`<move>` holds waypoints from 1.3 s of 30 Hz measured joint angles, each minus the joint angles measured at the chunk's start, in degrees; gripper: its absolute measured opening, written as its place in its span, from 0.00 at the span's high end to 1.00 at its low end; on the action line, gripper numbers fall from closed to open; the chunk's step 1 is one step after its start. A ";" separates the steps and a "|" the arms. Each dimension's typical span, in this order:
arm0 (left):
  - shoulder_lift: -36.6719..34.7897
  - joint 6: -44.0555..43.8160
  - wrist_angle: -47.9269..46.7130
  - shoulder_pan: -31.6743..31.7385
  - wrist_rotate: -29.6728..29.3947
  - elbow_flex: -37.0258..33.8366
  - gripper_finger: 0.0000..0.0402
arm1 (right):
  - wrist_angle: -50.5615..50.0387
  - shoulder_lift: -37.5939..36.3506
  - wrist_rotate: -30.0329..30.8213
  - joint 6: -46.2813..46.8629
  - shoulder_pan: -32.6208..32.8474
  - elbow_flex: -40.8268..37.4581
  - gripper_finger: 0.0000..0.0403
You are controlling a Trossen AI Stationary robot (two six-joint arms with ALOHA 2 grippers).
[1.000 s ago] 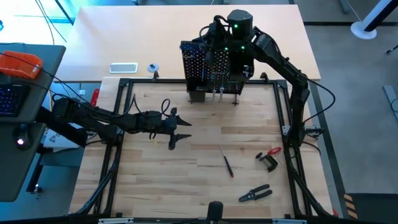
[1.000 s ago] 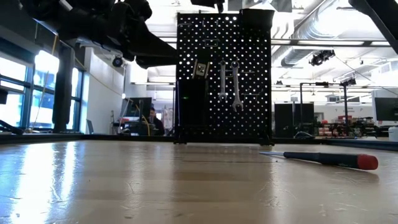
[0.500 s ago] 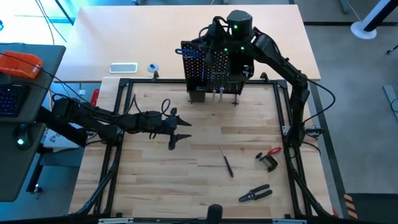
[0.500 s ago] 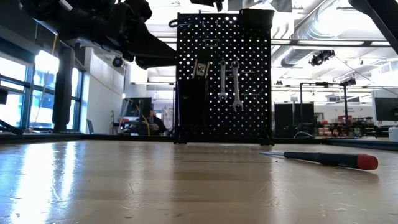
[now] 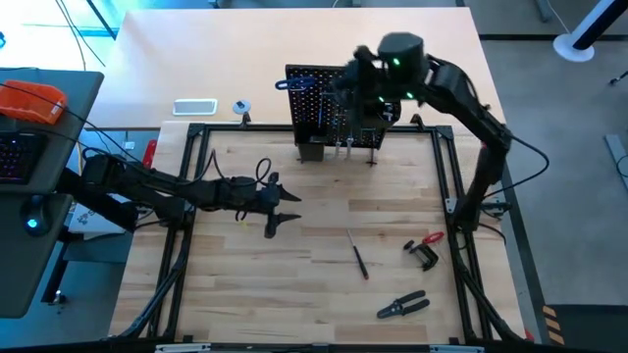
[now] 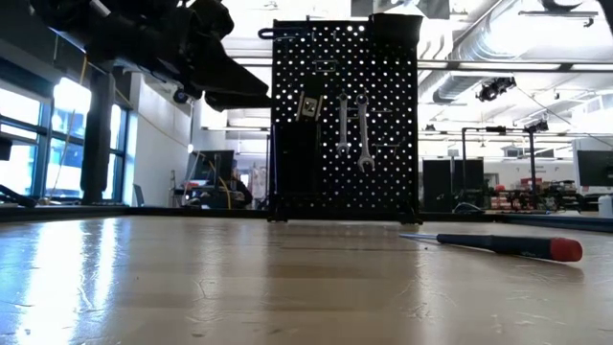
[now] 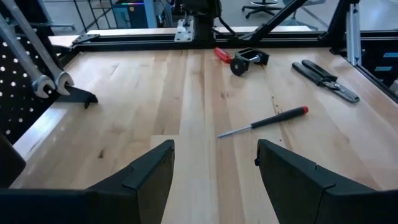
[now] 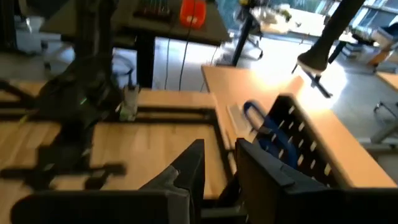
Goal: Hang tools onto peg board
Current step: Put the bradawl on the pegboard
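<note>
The peg board stands upright at the table's far middle. Two silver wrenches hang on its front, and a blue-handled bent key hangs at its top left corner. My right gripper hovers high above the board's top, to the right of the key, open with nothing between its fingers. My left gripper waits open above the table's left middle. A black-handled screwdriver with a red end, a red-and-black clamp and black-handled pliers lie flat on the table.
A white tray and a small tape roll lie behind the black frame at the far left. A black box bin sits at the board's foot. Bare wood stretches between my left gripper and the screwdriver.
My right gripper has drawn away from the board's top left corner to the right and toward the table's near side. The blue-handled key has stayed on the board.
</note>
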 joint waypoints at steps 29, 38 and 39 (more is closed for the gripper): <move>36.09 0.60 22.64 -8.96 5.20 14.08 0.45 | -28.24 -5.86 34.10 62.58 54.47 -33.92 0.79; 36.98 0.59 23.15 -9.48 4.86 15.76 0.45 | -3.17 -5.86 37.29 85.64 62.34 -60.61 0.79; 36.98 0.20 23.29 -9.48 4.78 15.76 0.45 | -0.51 -5.86 38.67 89.03 62.90 -63.25 0.79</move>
